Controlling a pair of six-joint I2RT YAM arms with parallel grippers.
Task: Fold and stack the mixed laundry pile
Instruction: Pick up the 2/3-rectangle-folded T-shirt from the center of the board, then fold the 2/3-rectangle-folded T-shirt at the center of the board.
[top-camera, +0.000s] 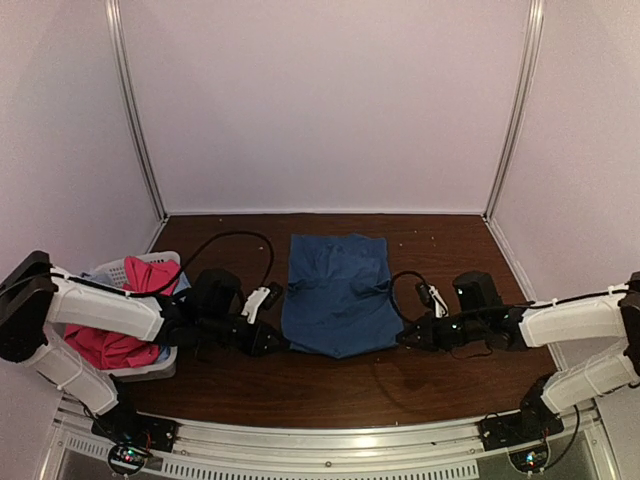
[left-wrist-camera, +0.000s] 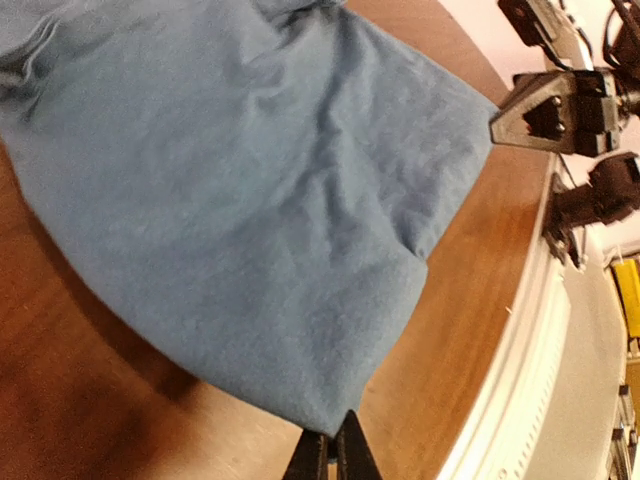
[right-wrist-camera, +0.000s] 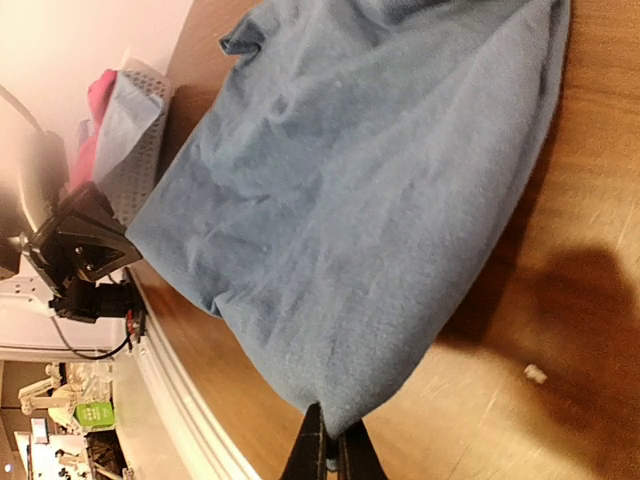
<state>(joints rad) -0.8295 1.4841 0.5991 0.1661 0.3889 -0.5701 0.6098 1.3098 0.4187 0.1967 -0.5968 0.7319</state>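
Jaws of your left gripper (left-wrist-camera: 331, 455) are pinched shut on the near left corner of the dark blue T-shirt (top-camera: 335, 292). Your right gripper (right-wrist-camera: 327, 450) clamps its near right corner. The shirt lies spread mid-table (top-camera: 420, 385), and the magenta-pink shirt (top-camera: 110, 345) sits in the white basket (top-camera: 150, 260) at your left.

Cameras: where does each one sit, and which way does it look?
Top external: high behind the robot, looking down at the table and dark blue T-shirt; the left arm and right arm show.
Left wrist: on the left arm, looking along the left pincer, shut on the T-shirt's corner, toward the right pincer.
Right wrist: on the right arm, looking along its own pincer toward the left one and the basket.
Shared: both wrist views show the T-shirt and the other arm's pincer.
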